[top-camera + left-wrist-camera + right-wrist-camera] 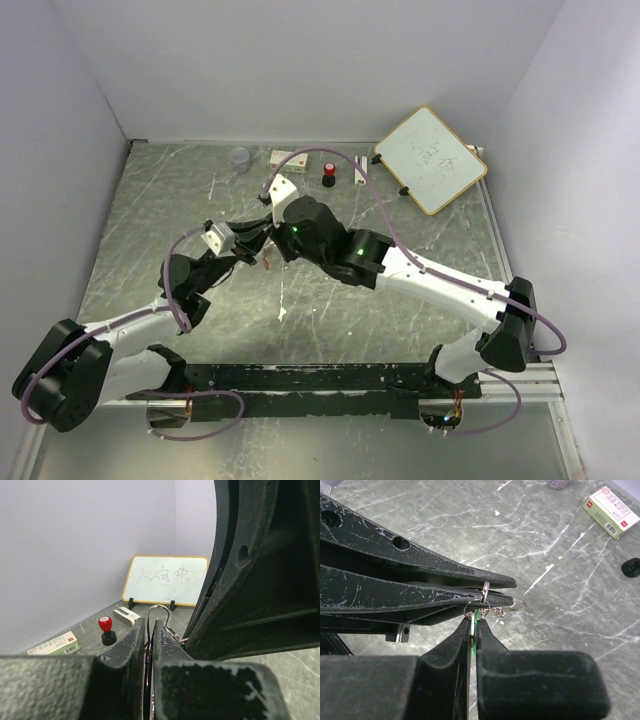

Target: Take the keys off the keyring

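Note:
Both grippers meet above the middle of the table. My left gripper [148, 627] is shut on the keyring [160, 609], whose thin silver loop sticks out past the fingertips. In the right wrist view the left gripper's fingers [445, 597] come in from the left, with the keyring [519, 604] pinched at their tips and a small ring hanging below. My right gripper [474, 617] is shut on the green key [477, 626], which hangs from that small ring. From the top view the left gripper [252, 246] and the right gripper [272, 240] touch tip to tip; the ring and key are hidden there.
A whiteboard [430, 160] leans at the back right. Along the back wall stand a black knob with a red top [328, 178], a small box [290, 158] and a clear cup [240, 158]. A green-and-white box [610, 511] lies beyond the grippers.

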`<state>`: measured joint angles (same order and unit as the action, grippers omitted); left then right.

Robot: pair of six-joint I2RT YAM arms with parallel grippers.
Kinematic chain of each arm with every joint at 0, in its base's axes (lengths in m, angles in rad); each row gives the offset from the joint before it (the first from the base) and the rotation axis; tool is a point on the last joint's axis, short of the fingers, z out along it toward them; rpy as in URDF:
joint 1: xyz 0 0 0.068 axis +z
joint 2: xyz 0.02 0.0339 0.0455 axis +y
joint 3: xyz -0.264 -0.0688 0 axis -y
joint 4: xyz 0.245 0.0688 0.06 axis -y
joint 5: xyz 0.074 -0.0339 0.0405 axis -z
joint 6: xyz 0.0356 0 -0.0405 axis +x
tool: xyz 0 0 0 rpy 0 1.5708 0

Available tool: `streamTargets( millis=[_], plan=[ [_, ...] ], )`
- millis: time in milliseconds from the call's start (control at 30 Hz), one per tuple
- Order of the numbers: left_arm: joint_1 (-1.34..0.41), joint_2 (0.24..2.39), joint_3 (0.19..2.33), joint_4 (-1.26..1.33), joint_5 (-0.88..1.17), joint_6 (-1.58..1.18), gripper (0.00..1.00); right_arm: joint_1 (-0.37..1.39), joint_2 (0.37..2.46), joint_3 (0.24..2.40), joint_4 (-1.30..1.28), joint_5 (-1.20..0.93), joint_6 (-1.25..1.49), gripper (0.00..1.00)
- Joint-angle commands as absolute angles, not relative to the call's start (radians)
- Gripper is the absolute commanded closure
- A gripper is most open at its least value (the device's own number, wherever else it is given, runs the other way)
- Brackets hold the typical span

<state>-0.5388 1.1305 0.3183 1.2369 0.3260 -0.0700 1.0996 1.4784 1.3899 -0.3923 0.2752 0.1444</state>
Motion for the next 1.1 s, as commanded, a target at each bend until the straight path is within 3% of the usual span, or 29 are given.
streamTargets(
  millis=[0, 600, 1067],
  plan=[
    [-0.526, 1.064, 0.342, 1.454, 0.119, -0.074, 0.93, 1.122, 1.480, 1.320, -0.582, 0.193, 0.174, 1.00],
    [-0.526, 0.929, 0.328, 1.410, 0.031, -0.068, 0.93, 1.118, 1.491, 1.301, -0.636, 0.320, 0.191, 1.00],
    [-0.526, 0.844, 0.301, 1.460, 0.001, -0.141, 0.93, 1.116, 1.518, 1.257, -0.545, 0.278, 0.208, 1.00]
  ],
)
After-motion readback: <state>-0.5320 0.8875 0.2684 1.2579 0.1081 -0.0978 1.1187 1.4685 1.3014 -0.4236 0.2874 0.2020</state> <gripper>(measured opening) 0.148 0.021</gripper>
